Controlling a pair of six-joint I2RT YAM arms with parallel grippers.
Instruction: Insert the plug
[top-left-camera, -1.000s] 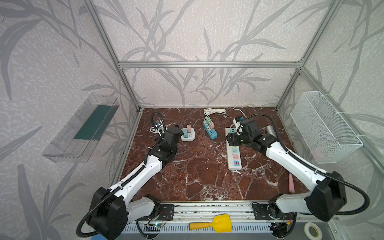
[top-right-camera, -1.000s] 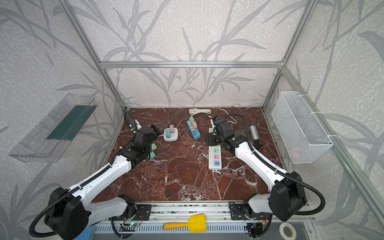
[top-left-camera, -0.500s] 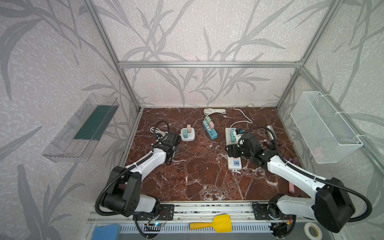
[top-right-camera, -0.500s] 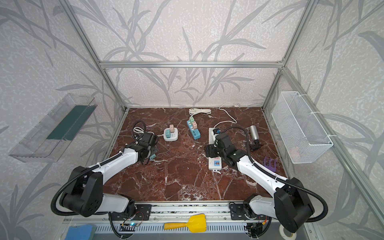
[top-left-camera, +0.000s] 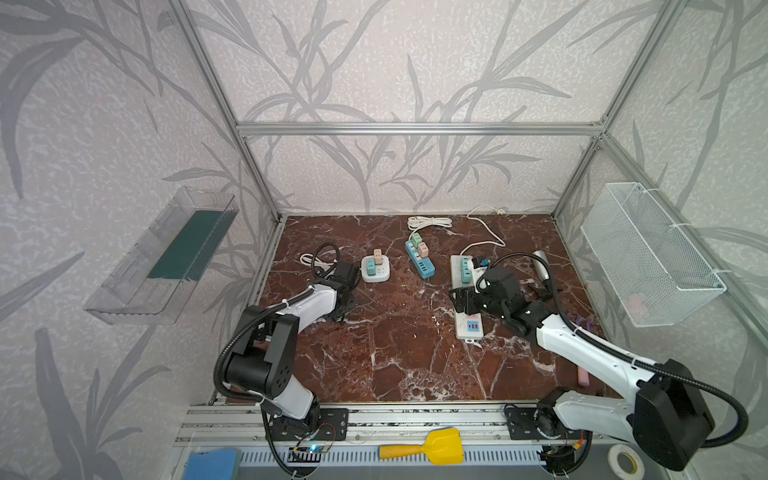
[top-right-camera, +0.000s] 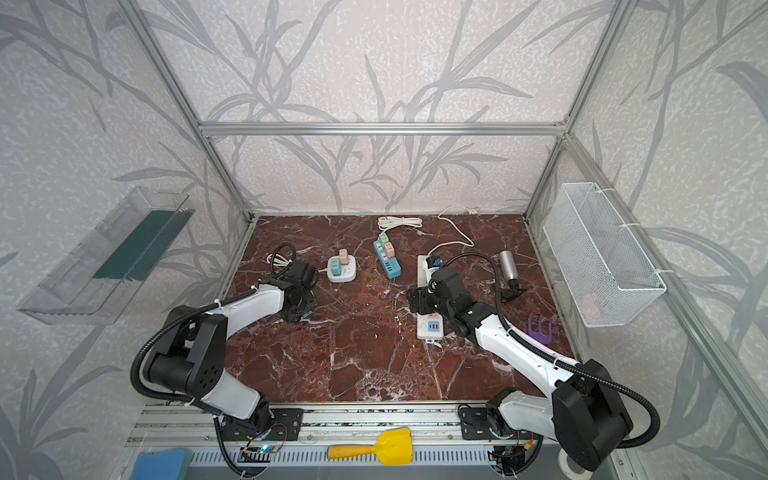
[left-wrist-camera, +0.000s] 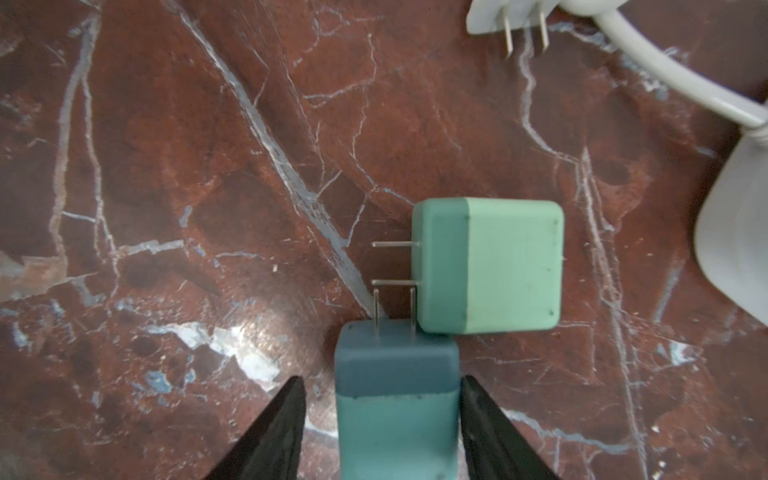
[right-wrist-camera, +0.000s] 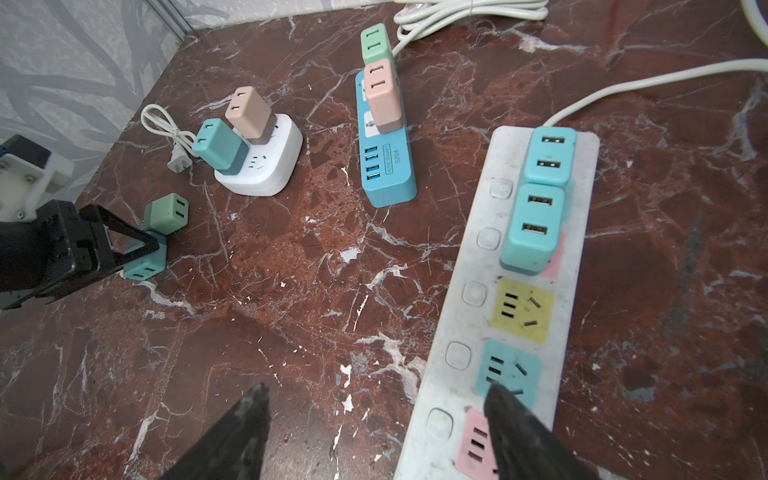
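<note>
A teal plug (left-wrist-camera: 397, 415) lies on the marble floor with its prongs pointing away from my left gripper (left-wrist-camera: 381, 378). The jaws straddle it: one finger touches its side, the other stands a small gap off. A green plug (left-wrist-camera: 498, 266) lies against its prong end. In the right wrist view the teal plug (right-wrist-camera: 143, 266) sits under the left gripper (right-wrist-camera: 124, 245). My right gripper (right-wrist-camera: 376, 388) is open and empty, well above the white power strip (right-wrist-camera: 461, 324), one fingertip above its blue socket (right-wrist-camera: 507, 370). Yellow (right-wrist-camera: 521, 309) and pink (right-wrist-camera: 478, 444) sockets are free.
Two light-blue plugs (right-wrist-camera: 540, 224) fill the strip's far sockets. A white socket block (top-left-camera: 376, 272) and a blue strip (top-left-camera: 422, 262) hold more plugs. A silver cylinder (top-left-camera: 542, 266) lies at the right, a wire basket (top-left-camera: 648, 257) hangs on the right wall, a clear shelf (top-left-camera: 166, 257) on the left.
My left gripper has come down to the floor and its jaws have narrowed round the teal plug. My right gripper has slid from the strip's far end toward its near end.
</note>
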